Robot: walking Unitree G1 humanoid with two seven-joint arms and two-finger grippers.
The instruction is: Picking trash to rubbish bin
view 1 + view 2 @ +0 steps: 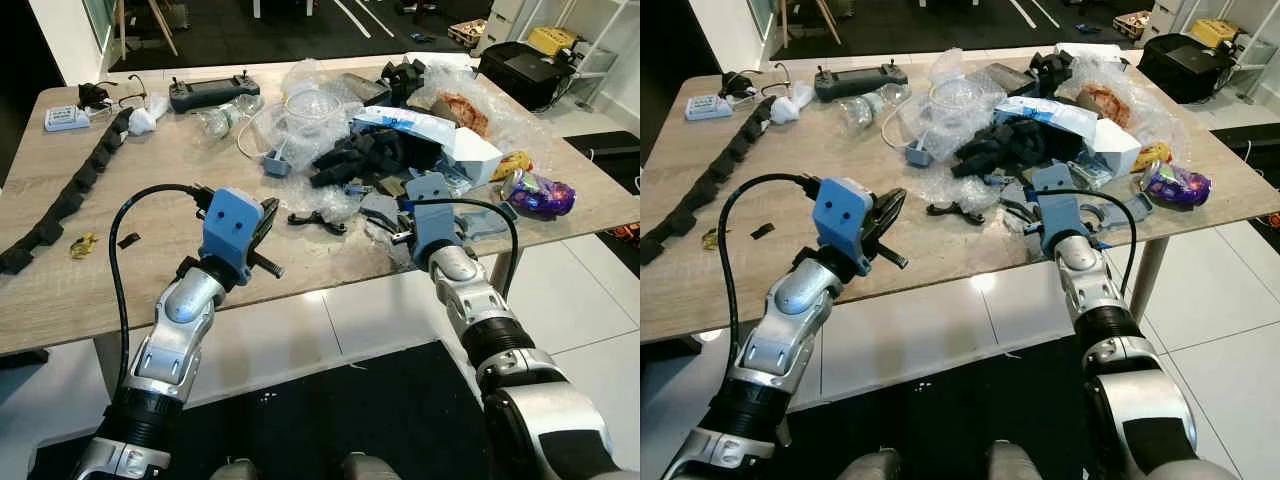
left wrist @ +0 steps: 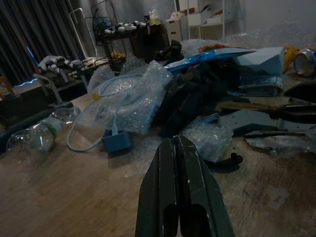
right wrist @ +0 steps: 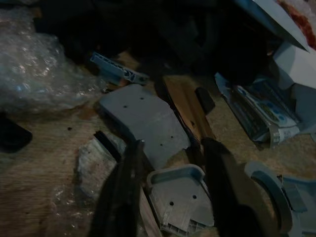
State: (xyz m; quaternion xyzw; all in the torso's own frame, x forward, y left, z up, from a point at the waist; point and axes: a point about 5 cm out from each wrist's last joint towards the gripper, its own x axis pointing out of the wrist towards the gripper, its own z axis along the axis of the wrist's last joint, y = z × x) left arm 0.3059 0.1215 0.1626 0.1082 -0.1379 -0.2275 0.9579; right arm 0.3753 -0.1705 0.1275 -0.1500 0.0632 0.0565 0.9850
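While your right gripper (image 3: 170,190) hangs low over the near edge of the wooden table (image 1: 60,290), its fingers are spread and straddle a grey plastic piece (image 3: 180,200) without closing on it; they grip nothing. Your left gripper (image 2: 180,163) hovers above bare wood with its fingers pressed together and empty.

The job looks barely begun. Ahead of both grippers the trash is piled in a heap: bubble wrap (image 1: 300,110), black foam pieces (image 1: 355,155), a white and blue box (image 1: 440,135) and a purple drink can off beyond your right gripper. A crushed plastic bottle (image 1: 222,118), a black controller (image 1: 208,93) and a long strip of black foam (image 1: 75,190) lie past your left gripper. I see no rubbish bin; the right wrist view is dim, so the grey piece may be a flat bracket.

White tiles (image 1: 270,340) and a black mat (image 1: 350,400) lie under the table.
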